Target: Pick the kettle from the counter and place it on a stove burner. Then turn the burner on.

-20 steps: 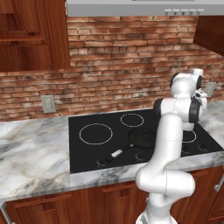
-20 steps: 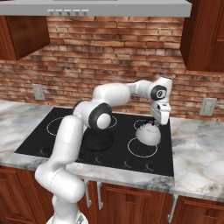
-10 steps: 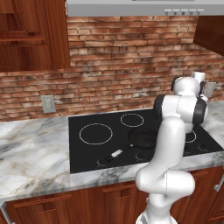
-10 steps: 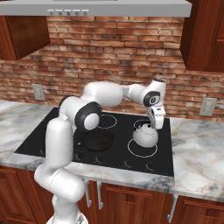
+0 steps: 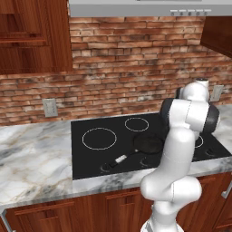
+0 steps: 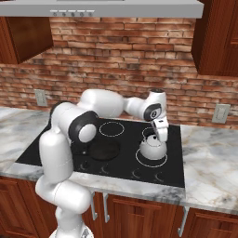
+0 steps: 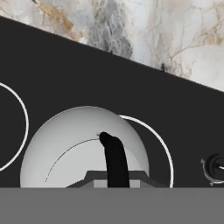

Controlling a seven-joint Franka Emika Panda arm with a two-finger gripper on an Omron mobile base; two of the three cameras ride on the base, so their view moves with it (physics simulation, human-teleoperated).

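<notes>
The silver-grey dome-shaped kettle [image 6: 151, 148] is over the front right stove burner [image 6: 141, 162], a white ring in the black glass. Whether its base touches the glass I cannot tell. My gripper [image 6: 162, 136] reaches down from the left and is shut on the kettle's thin black handle. In the hand view the kettle [image 7: 74, 148] lies directly below, its black handle [image 7: 116, 159] running toward the camera, and the stove burner [image 7: 165, 151] arcs out from under its right side. The marble counter [image 7: 153, 30] lies beyond the glass edge.
A black frying pan [image 6: 103, 149] sits on the front middle of the cooktop [image 6: 46, 148], its handle [image 5: 120, 159] pointing to the front left. Other white rings [image 5: 99, 138] mark the left and back burners. A control knob [image 7: 215, 166] is beside the kettle. A brick wall stands behind.
The arm has folded in, carrying the kettle slightly left and down toward the front right ring. The gripper stays shut on the handle.
</notes>
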